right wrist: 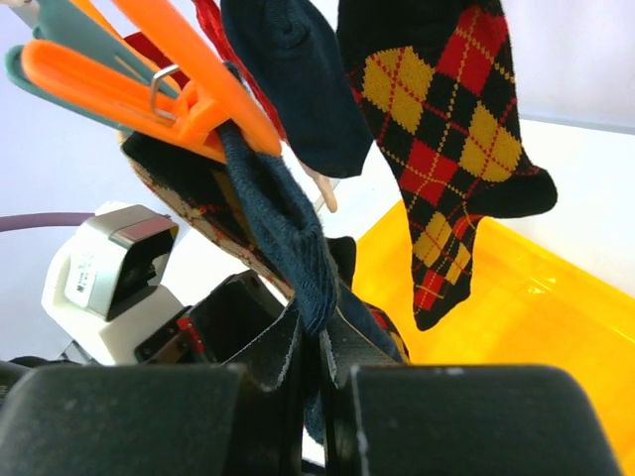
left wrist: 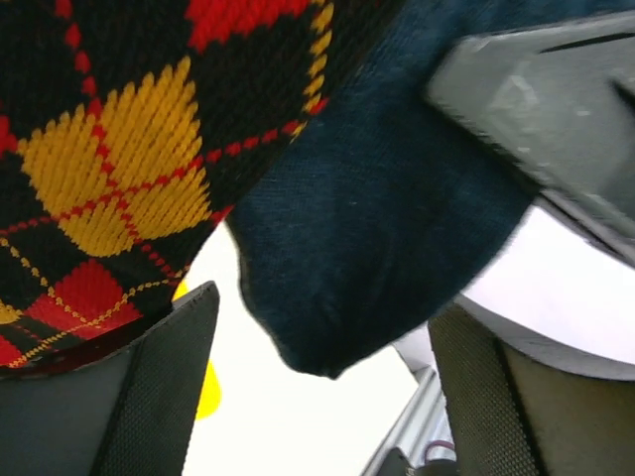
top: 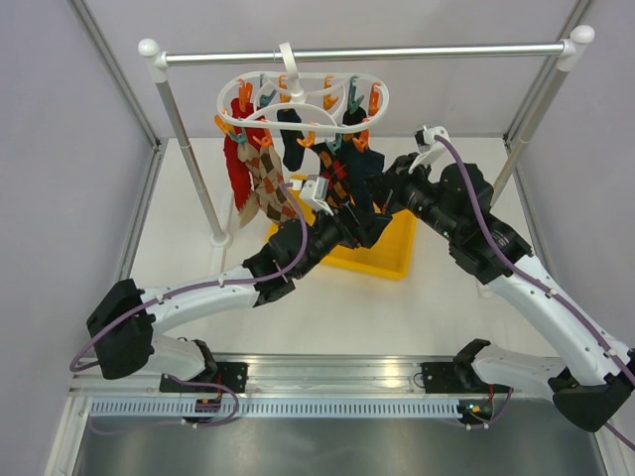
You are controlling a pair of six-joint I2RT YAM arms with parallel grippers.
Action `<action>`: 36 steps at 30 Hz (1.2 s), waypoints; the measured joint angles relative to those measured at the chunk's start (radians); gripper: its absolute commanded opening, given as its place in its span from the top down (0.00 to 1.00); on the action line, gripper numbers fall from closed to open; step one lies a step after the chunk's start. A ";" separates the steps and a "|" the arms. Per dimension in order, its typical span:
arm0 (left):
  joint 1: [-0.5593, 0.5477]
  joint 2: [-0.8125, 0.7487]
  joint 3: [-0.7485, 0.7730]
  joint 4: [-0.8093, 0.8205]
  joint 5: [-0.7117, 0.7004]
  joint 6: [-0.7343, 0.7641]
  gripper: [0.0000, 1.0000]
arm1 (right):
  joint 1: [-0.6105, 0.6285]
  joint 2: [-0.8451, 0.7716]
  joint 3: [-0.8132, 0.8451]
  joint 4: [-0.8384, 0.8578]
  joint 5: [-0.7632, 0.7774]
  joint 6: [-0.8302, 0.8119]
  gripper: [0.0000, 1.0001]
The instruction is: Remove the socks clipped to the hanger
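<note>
Near the far-left corner of the surface (top: 446, 307), the leftmost socks (top: 260, 178) hang in a red and brown argyle bunch. They are clipped to the hanger (top: 310, 76), which is hooked on the rail (top: 397, 52) along the far edge. The visible part of the yellow bin (top: 389, 260), mid-surface below the hanger, holds no sock.

Moving right, the left end effector (left wrist: 322, 317) is spread wide under the hanger's right end. The toe of a navy sock (left wrist: 347, 228) droops between its fingers, gripped by neither. A black, red and yellow argyle sock (left wrist: 109, 149) hangs just beside it.

Further right, the right end effector (right wrist: 317, 347) is pinched narrow on navy fabric just below the orange peg (right wrist: 149, 79) that clips it. This looks like the same sock, though I cannot be sure.

The socks should handle as light, limp and stretchy, and the knit gives the pads good friction. A hold low on the toe would likely just stretch the fabric. Gripping close under the peg sends the pull straight into the clip. The hanger hangs free on its hook, so a sideways tug could swing or tilt it. A steady downward pull seems safest.
</note>
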State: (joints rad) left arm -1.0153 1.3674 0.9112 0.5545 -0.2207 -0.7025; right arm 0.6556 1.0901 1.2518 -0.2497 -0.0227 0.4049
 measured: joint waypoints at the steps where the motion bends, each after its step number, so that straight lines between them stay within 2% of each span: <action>1: -0.001 0.005 0.000 0.003 -0.008 0.009 0.16 | 0.000 0.000 0.001 0.000 -0.004 0.002 0.90; 13: -0.002 0.011 0.000 0.057 -0.034 0.083 0.41 | 0.000 0.005 0.008 -0.006 -0.008 0.014 0.91; 17: -0.002 0.011 -0.001 0.068 -0.034 0.099 0.55 | 0.000 0.007 0.008 -0.006 -0.007 0.014 0.91; 18: -0.002 0.011 -0.002 0.069 -0.034 0.101 0.62 | 0.000 0.007 0.008 -0.006 -0.007 0.014 0.91; 22: -0.002 0.010 -0.002 0.072 -0.033 0.109 0.72 | 0.000 0.010 0.008 -0.007 -0.007 0.014 0.91; 25: -0.002 0.010 -0.002 0.071 -0.032 0.114 0.78 | 0.000 0.010 0.008 -0.007 -0.005 0.015 0.85; 27: -0.002 0.009 -0.002 0.070 -0.032 0.116 0.85 | 0.000 0.010 0.008 -0.007 -0.003 0.015 0.79; 28: -0.002 0.008 -0.002 0.069 -0.033 0.118 0.87 | 0.000 0.010 0.008 -0.006 -0.003 0.015 0.71; 31: -0.002 0.001 -0.002 0.068 -0.034 0.121 0.93 | 0.000 0.011 0.007 -0.006 0.001 0.013 0.60; 32: -0.002 -0.002 -0.002 0.068 -0.034 0.121 0.93 | 0.000 0.011 0.007 -0.006 0.005 0.011 0.51; 36: -0.002 -0.008 -0.002 0.050 -0.041 0.121 0.95 | 0.000 0.002 -0.004 -0.004 0.031 -0.002 0.38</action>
State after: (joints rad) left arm -1.0168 1.3594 0.9096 0.6048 -0.2615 -0.5819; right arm 0.6556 1.0916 1.2480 -0.2539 0.0086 0.4030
